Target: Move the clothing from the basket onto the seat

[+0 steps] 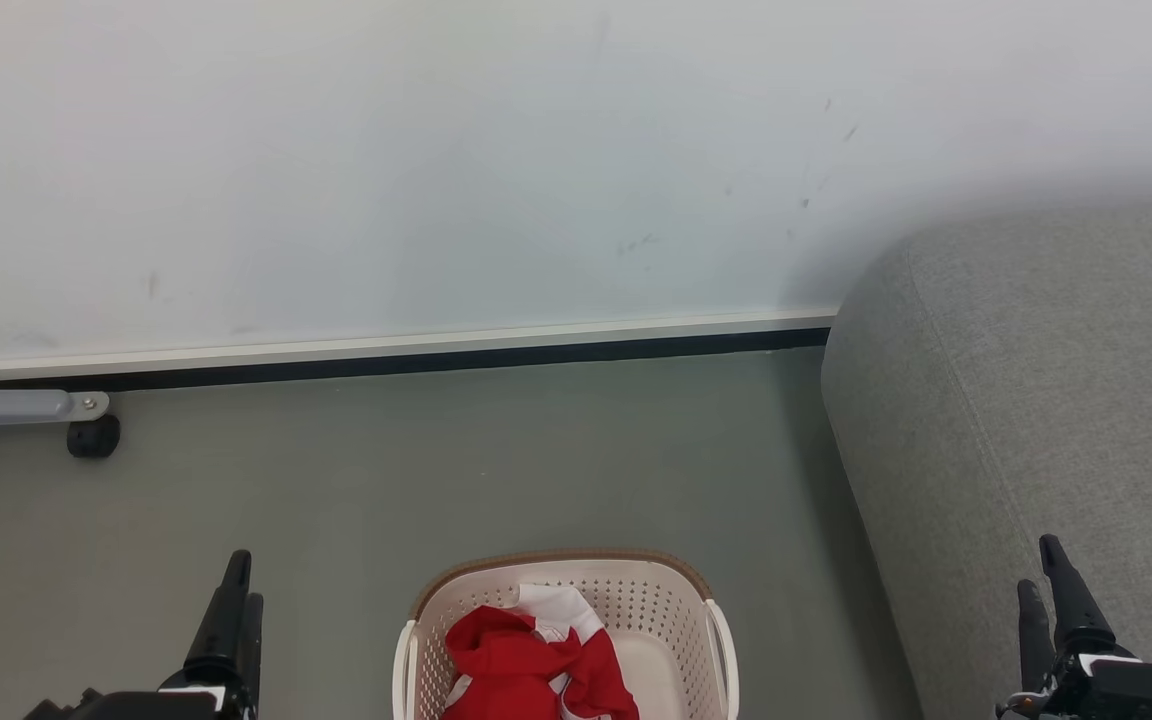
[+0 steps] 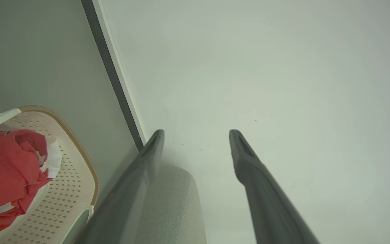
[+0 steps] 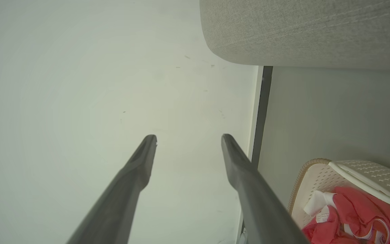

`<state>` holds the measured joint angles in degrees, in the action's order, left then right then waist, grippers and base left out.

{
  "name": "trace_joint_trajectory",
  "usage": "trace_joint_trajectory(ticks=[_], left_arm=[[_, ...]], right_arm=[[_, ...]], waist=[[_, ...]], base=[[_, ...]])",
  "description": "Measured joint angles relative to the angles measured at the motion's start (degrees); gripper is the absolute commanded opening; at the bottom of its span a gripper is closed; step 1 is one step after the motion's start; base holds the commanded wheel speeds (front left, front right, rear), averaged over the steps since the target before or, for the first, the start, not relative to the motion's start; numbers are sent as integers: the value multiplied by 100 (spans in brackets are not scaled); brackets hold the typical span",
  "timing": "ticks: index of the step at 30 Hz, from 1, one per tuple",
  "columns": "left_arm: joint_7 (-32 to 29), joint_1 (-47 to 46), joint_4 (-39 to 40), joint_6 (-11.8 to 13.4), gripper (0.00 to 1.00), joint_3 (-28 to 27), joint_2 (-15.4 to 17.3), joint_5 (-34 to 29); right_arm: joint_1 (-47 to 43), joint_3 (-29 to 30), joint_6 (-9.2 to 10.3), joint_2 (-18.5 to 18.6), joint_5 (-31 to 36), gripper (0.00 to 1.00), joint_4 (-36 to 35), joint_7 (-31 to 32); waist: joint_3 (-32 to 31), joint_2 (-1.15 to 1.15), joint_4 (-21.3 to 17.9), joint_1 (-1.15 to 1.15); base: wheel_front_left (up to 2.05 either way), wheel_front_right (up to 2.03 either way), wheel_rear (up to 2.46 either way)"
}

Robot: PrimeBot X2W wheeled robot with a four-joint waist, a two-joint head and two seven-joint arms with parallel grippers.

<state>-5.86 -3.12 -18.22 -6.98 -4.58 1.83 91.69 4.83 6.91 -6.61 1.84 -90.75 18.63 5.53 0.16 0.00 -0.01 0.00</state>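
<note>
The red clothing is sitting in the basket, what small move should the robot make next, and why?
Probably lower the left gripper toward the clothing: it lies left in the basket, nearer that gripper than the right gripper, and both grippers are open, empty and apart from it.

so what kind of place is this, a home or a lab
Likely a living-room-style indoor space, possibly a staged test room: a grey upholstered couch stands by a plain white wall, and a laundry basket holding red clothing sits on the grey floor.
</note>
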Motion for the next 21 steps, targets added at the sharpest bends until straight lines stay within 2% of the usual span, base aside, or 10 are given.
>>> trace_joint_trajectory(ticks=[12,21], left_arm=[[254,-124,111,0,100,219,124,-445],[557,-244,240,0,100,544,370,-1350]], right_arm=[[66,-208,0,82,490,100,-59,-292],[197,-536,54,308,1350,100,-103,-521]], waist=[[10,0,7,0],[6,0,18,0]], base=[[0,0,0],[0,0,0]])
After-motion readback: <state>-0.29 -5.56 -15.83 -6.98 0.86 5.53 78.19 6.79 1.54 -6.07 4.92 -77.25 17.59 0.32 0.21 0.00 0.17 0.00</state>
